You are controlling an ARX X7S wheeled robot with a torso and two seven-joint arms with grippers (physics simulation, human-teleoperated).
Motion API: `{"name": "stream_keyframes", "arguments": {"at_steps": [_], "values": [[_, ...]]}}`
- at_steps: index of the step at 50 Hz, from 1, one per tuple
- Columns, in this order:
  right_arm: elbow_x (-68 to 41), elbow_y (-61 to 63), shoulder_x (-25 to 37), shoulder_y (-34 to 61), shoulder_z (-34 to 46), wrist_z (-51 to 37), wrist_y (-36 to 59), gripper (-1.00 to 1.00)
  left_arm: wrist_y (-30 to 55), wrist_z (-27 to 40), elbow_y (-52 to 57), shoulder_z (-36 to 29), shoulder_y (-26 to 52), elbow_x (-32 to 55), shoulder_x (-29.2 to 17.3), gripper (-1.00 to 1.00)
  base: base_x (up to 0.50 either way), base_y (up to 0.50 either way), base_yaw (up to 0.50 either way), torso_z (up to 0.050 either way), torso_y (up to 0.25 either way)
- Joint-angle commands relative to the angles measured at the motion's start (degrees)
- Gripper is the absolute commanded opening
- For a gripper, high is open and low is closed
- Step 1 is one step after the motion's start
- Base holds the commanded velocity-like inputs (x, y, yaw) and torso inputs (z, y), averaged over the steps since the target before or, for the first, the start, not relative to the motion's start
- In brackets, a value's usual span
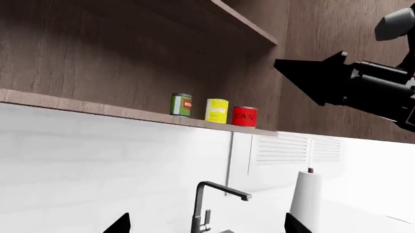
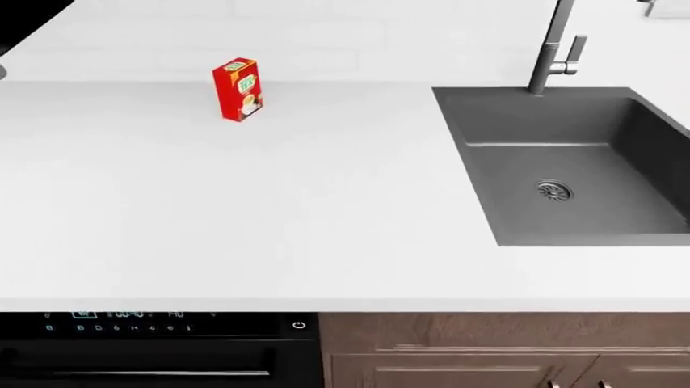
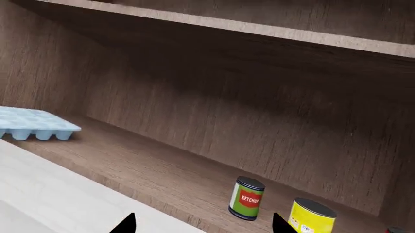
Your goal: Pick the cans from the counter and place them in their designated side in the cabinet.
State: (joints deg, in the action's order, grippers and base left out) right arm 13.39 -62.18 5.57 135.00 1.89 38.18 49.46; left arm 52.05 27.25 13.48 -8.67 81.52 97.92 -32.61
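The dark green can with the red label [image 1: 181, 104] and the yellow can [image 1: 216, 110] stand side by side on the wooden cabinet shelf [image 1: 97, 109], above the counter [image 2: 270, 202]. Both also show in the right wrist view, the green can [image 3: 246, 198] next to the yellow can [image 3: 311, 217]. My left gripper [image 1: 207, 225] is open and empty, below the shelf and facing the wall. My right gripper [image 3: 203, 227] is open and empty, in front of the shelf near the green can. No can stands on the counter in the head view.
A red can [image 1: 244, 116] stands beside the yellow one. A pale blue ice tray [image 3: 36, 125] lies further along the shelf. My right arm [image 1: 363, 87] hangs near the cabinet. A red tea box [image 2: 237, 89], sink [image 2: 647, 129], faucet [image 1: 204, 204] and paper towel roll [image 1: 308, 196] are at the counter.
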Motion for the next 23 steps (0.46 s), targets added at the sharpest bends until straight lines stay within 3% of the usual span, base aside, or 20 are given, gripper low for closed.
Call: {"name": "stream_keyframes", "arguments": {"at_steps": [1,10,23], "values": [[-1.33,-0.15,1.06,0.0,-0.16,-0.13,-0.68,1.0,-0.57,-1.32,-0.46,-0.23,-1.17,-1.25,0.15,1.0,-0.17,0.0,0.0,0.0,0.0],[1.09,-1.47,1.47,0.0,0.48,-2.31,-1.04,1.0,-0.75,-2.06,-1.1,-0.63,-1.5,-1.58,0.45,1.0,-0.14,-0.01,0.0,0.0,0.0],[0.21,-5.47,2.23,-0.01,0.5,-4.58,-3.53,1.0,-0.97,-3.22,-2.01,-1.37,-1.58,-2.59,0.85,1.0,-0.04,-0.15,0.0,0.0,0.0]]}}
